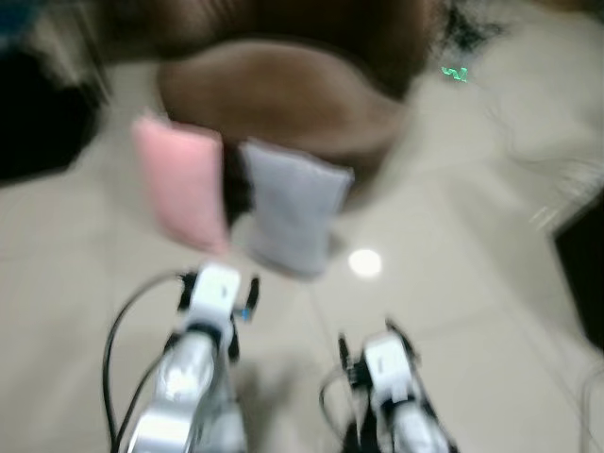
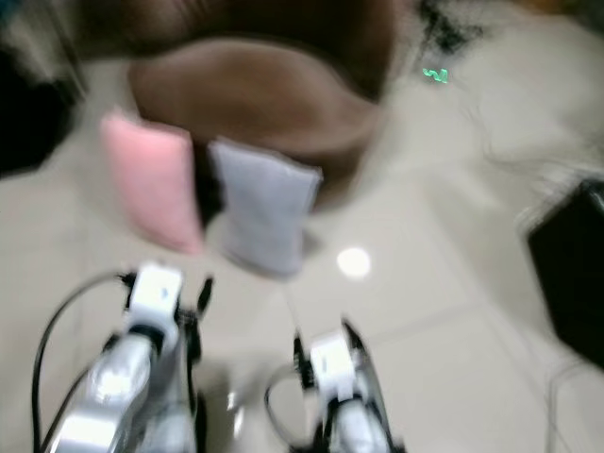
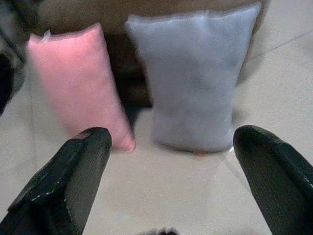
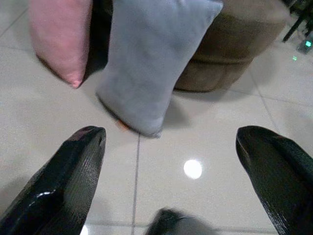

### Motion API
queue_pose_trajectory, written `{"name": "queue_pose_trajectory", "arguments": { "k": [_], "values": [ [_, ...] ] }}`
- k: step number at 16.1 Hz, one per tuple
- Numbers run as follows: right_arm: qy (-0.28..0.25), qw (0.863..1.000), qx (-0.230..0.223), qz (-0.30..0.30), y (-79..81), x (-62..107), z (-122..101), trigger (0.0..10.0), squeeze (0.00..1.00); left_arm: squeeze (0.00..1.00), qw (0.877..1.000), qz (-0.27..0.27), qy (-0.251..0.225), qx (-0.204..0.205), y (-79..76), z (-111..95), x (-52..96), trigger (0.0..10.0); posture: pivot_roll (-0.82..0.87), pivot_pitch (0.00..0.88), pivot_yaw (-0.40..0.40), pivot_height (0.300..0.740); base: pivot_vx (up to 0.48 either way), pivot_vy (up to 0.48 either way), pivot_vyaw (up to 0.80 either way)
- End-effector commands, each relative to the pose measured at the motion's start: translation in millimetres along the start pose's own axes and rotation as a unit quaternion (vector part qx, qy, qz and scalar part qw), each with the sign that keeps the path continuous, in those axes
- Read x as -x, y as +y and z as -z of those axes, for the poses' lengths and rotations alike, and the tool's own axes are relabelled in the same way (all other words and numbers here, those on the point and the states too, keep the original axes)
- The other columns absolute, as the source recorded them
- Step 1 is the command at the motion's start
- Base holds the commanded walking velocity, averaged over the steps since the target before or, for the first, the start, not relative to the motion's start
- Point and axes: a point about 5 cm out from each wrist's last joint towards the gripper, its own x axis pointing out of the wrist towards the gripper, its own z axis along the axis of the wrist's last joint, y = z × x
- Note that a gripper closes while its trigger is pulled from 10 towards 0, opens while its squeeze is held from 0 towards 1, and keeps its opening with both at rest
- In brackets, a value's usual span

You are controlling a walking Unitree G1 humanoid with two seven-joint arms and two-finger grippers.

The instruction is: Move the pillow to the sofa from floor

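Ahead, pink pillow (image 3: 78, 83), grey pillow (image 3: 195, 78) against brown sofa (image 1: 283, 94), both grippers' fingers (image 3: 63, 186) apart.

Two silver arms with white wrist blocks, looping black cables and glossy black fingers (image 3: 68, 186).

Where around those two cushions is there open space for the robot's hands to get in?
Bare tile floor lies open in front of the pink pillow and grey pillow, where the open left gripper and right gripper hover. It is crowded behind: both pillows lean against the brown sofa, with only a narrow dark gap between them.
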Motion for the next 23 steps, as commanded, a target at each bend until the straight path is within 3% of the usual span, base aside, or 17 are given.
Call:
{"name": "queue_pose_trajectory", "arguments": {
  "k": [1,9,13,18,23],
  "values": [
    [0.004,1.000,-0.004,0.003,0.4,0.5,0.3,10.0,0.00,0.00,1.000,0.005,-0.002,-0.008,0.1,-1.2,-0.6,10.0,0.10,0.176,-0.049,0.515,0.480,0.000,0.00],
    [-0.011,1.000,-0.007,0.018,-4.2,-0.1,-2.4,10.0,0.00,0.00,1.000,0.013,-0.011,-0.018,1.5,-2.3,-1.6,10.0,0.10,0.170,-0.047,0.515,0.480,0.000,0.00],
    [-0.013,1.000,-0.007,0.013,-3.3,-0.9,-3.1,10.0,0.00,0.00,0.999,0.023,-0.011,-0.048,2.9,-4.4,-2.7,10.0,0.10,0.175,-0.045,0.515,0.438,-0.073,0.00],
    [-0.012,1.000,-0.007,0.008,-3.3,-2.1,-3.4,10.0,0.00,0.00,0.999,0.017,-0.012,-0.027,2.7,-3.9,-3.4,10.0,0.10,0.182,-0.049,0.515,0.388,-0.232,0.00],
    [-0.011,1.000,-0.007,0.005,-2.5,-3.4,-3.4,10.0,0.00,0.00,0.999,0.007,-0.006,-0.034,4.8,-3.2,-3.4,10.0,0.11,0.173,-0.044,0.515,0.000,0.000,0.00]
  ]
}}
